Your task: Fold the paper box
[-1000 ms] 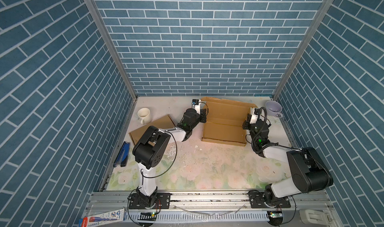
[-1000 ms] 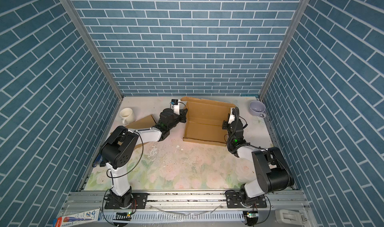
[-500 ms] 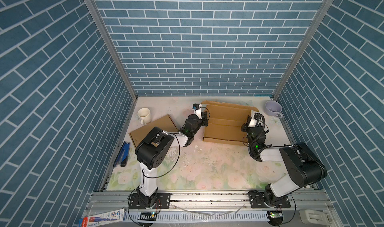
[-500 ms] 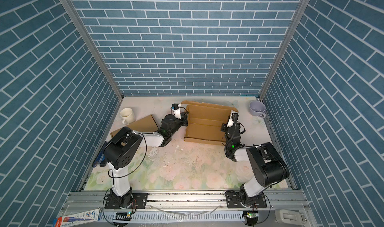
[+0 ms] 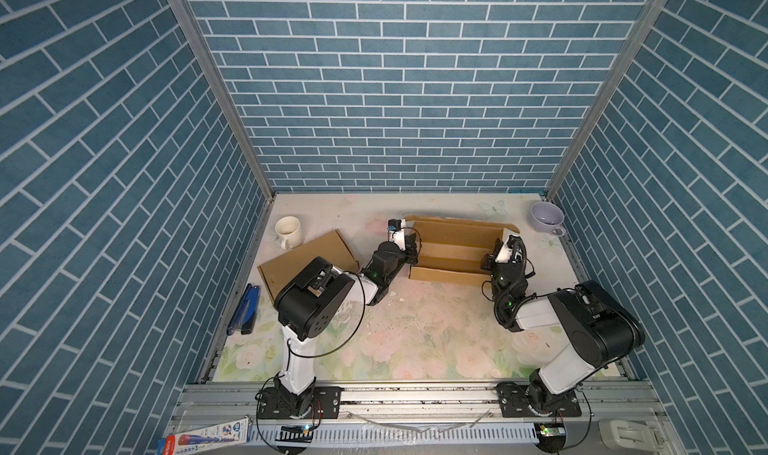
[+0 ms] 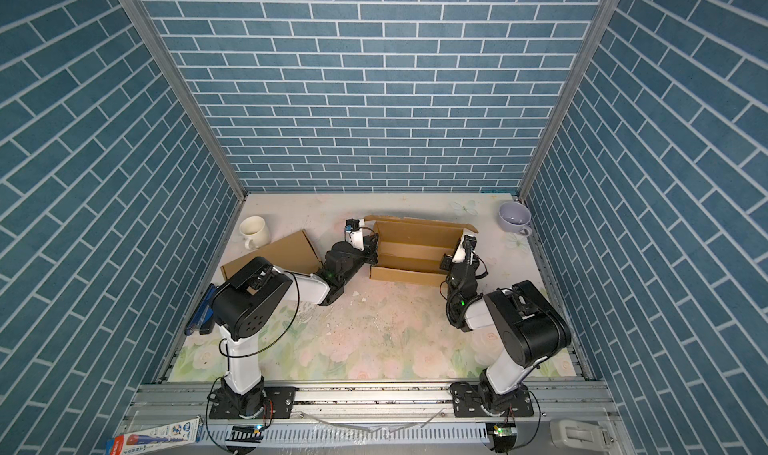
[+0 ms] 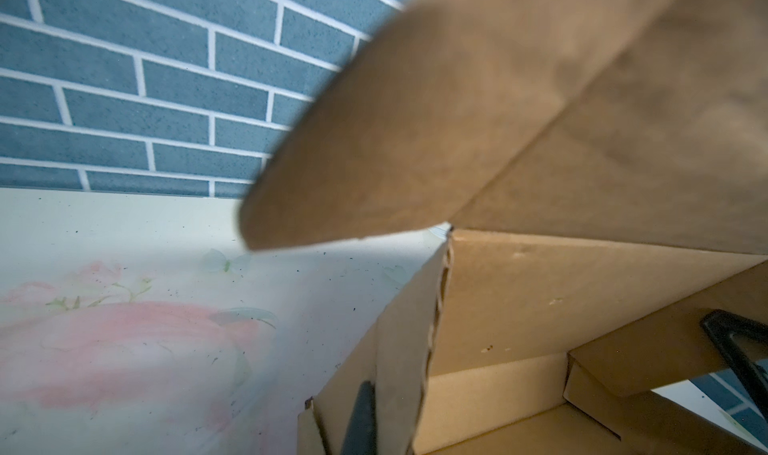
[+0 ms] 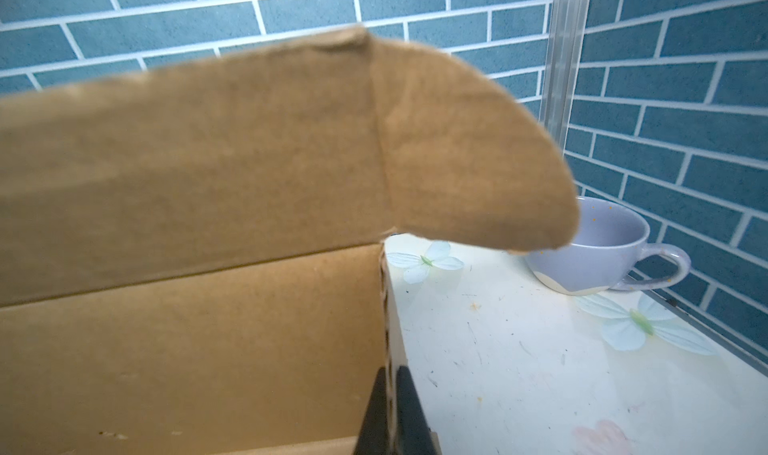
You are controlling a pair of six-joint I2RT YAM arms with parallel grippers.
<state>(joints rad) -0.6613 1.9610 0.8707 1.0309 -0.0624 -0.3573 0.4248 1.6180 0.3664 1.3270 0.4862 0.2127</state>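
The paper box (image 5: 455,245) (image 6: 415,247) is brown cardboard, half formed, at the back middle of the table in both top views. Its back panel and rounded lid flaps (image 7: 415,141) (image 8: 457,162) stand up. My left gripper (image 5: 412,252) (image 7: 390,428) is shut on the box's left side wall; one dark finger (image 7: 359,419) shows against the cardboard and the other is hidden behind it. My right gripper (image 5: 490,261) (image 8: 392,411) is shut on the right side wall, with a black finger (image 8: 411,415) on each face of the corrugated edge.
A flat cardboard sheet (image 5: 307,257) lies left of the box, partly under my left arm. A cream mug (image 5: 288,231) stands at the back left and a lavender cup (image 5: 546,218) (image 8: 602,249) at the back right. A blue pen-like object (image 5: 245,313) lies by the left wall.
Both grippers have kept their hold on the side walls and drawn nearer the front. The box's back panel, higher a second ago, now stands lower, with its top edge nearer the front.
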